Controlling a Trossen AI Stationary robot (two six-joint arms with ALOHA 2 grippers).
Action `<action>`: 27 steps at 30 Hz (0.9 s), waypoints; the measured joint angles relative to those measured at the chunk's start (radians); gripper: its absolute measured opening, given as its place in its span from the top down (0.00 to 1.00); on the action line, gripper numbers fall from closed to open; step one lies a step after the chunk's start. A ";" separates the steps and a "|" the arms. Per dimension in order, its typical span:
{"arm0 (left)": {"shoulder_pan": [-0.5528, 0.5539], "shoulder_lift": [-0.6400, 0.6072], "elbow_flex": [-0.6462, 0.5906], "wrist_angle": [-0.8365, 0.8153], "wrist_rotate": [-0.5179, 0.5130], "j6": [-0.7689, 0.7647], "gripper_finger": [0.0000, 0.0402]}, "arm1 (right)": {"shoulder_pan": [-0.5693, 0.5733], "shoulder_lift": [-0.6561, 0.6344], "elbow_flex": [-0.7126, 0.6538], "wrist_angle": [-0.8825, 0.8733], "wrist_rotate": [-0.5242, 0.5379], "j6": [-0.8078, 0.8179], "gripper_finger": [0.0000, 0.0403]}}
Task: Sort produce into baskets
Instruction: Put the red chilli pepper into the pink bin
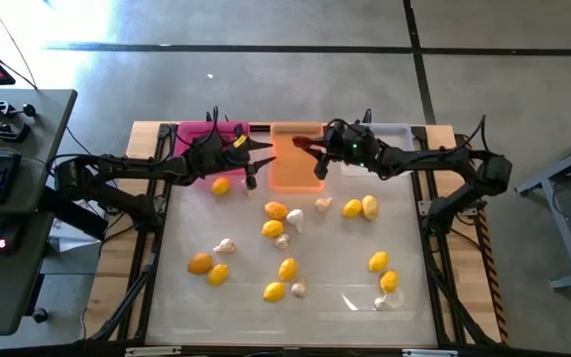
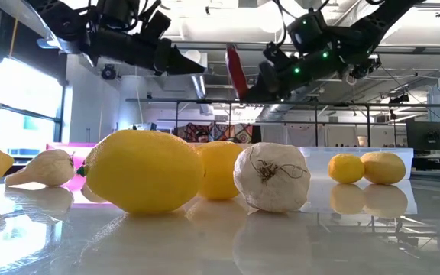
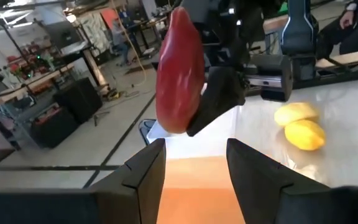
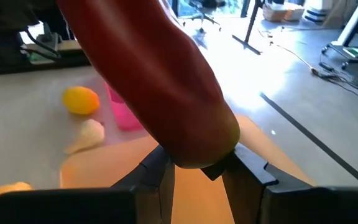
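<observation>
Now, high view, top middle:
Right gripper [image 1: 312, 149]: closed tight on the red chili [image 1: 301, 144], above the orange tray [image 1: 287, 178].
Left gripper [image 1: 262, 149]: fingers apart, holding nothing, between the pink tray [image 1: 194, 130] and the orange one.
Lemons [image 1: 276, 210] and garlic [image 1: 294, 216]: on the table [image 1: 404, 307], middle and lower frame.

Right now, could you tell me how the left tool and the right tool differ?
The left tool is open and holds nothing, while the right tool is shut on a red chili pepper. The left tool sits by the pink basket; the right tool hangs over the orange basket. Both hover above the table's far edge, facing each other.
</observation>
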 joint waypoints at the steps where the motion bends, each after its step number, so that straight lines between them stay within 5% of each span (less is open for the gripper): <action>1: 0.000 0.000 0.000 0.003 0.007 0.005 0.60 | 0.000 0.000 0.000 0.006 -0.012 0.000 0.75; 15: -0.028 0.000 0.027 0.154 0.100 -0.027 0.59 | 0.040 0.000 0.000 0.018 -0.096 -0.061 0.75; 27: -0.073 0.005 0.087 0.076 0.150 0.062 0.40 | 0.084 0.000 0.000 0.054 -0.109 -0.105 0.75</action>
